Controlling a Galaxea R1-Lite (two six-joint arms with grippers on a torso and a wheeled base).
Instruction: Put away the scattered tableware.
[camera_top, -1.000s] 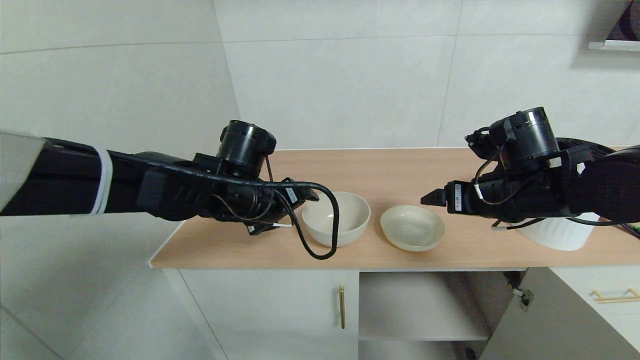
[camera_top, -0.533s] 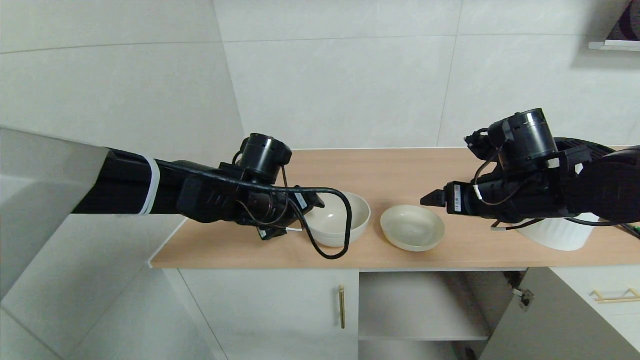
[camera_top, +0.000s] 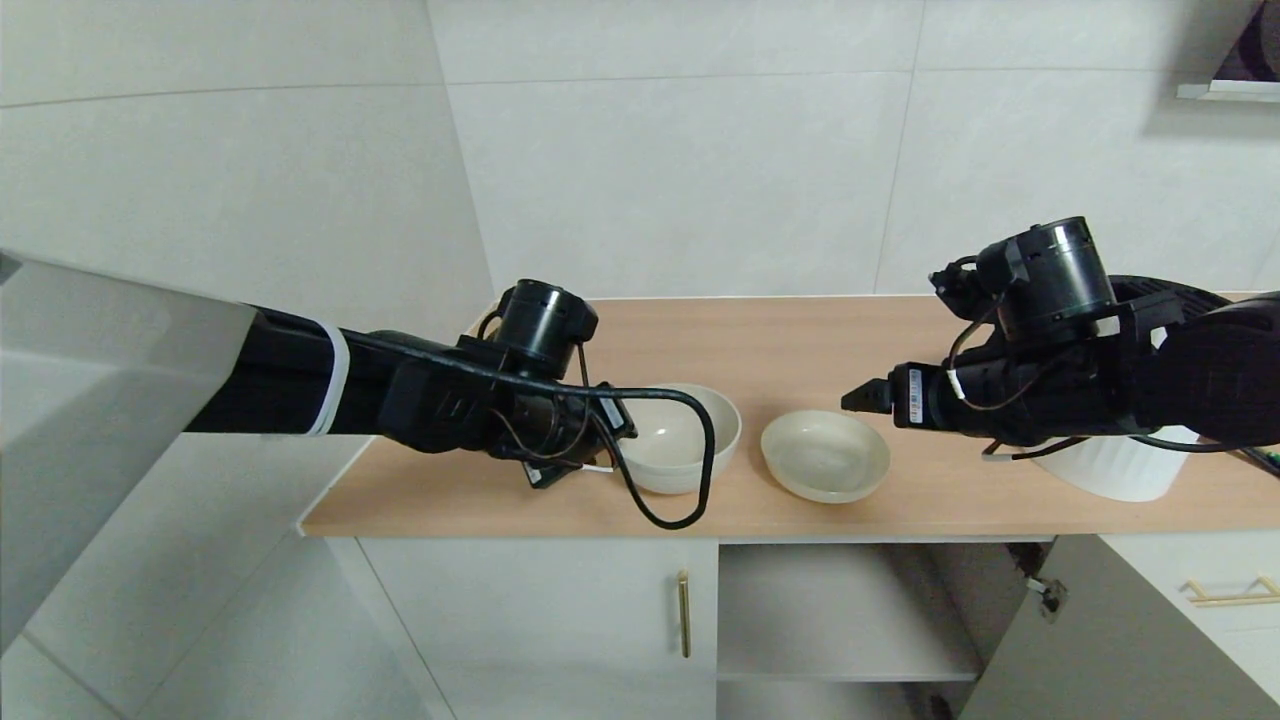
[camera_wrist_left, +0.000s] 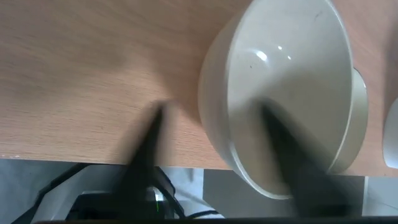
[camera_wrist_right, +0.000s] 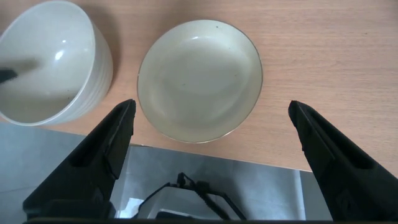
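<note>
Plainly, left jaws straddle the bowl (camera_top: 668, 447) rim, unclenched; right jaws gape near the plate (camera_top: 825, 456).

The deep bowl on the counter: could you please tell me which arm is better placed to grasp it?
Left, probably. The left gripper is open with its fingers straddling the rim of the deep bowl, one inside, one outside. The right gripper hovers open over the shallow dish.

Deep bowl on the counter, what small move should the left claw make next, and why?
Probably close the left claw on the rim of the bowl. Its fingers are open and straddle the bowl's wall, one outside and one inside, so a pinch there looks ready.
</note>
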